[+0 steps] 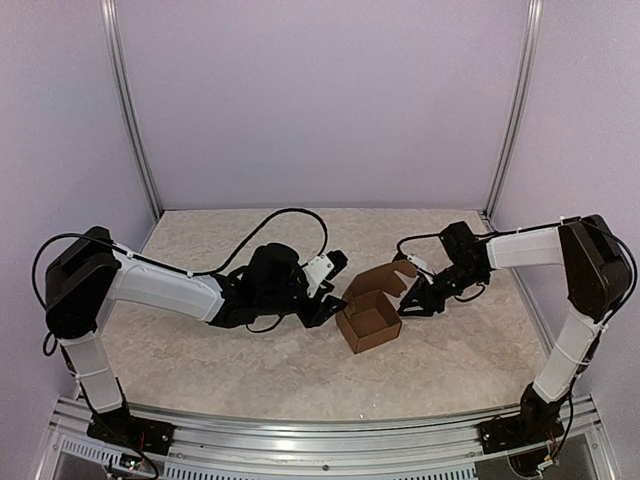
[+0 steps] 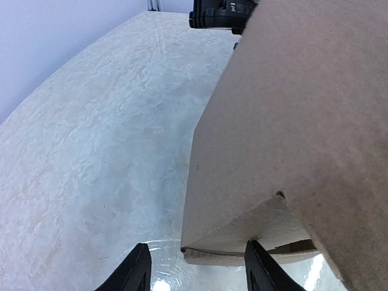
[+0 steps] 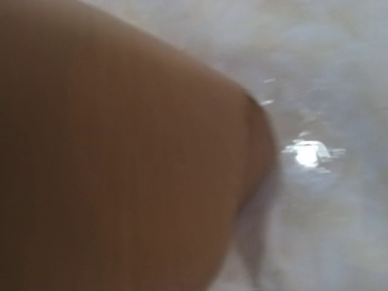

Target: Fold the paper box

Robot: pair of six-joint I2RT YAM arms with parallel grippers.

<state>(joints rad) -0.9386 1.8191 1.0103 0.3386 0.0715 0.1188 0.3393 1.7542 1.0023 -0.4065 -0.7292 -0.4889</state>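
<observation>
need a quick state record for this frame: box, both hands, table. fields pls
box: brown cardboard, upright on the table, top open
lid flap: raised at the far side, not folded down
left hand: at the box's left side, open; fingers apart, box corner between them
right hand: at the box's right side by the flap; part open
right wrist view: blurred cardboard fills most of it, no fingers seen
table: pale, marbled

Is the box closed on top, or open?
Open. The top view shows the box hollow inside, its lid flap not folded over.
</observation>
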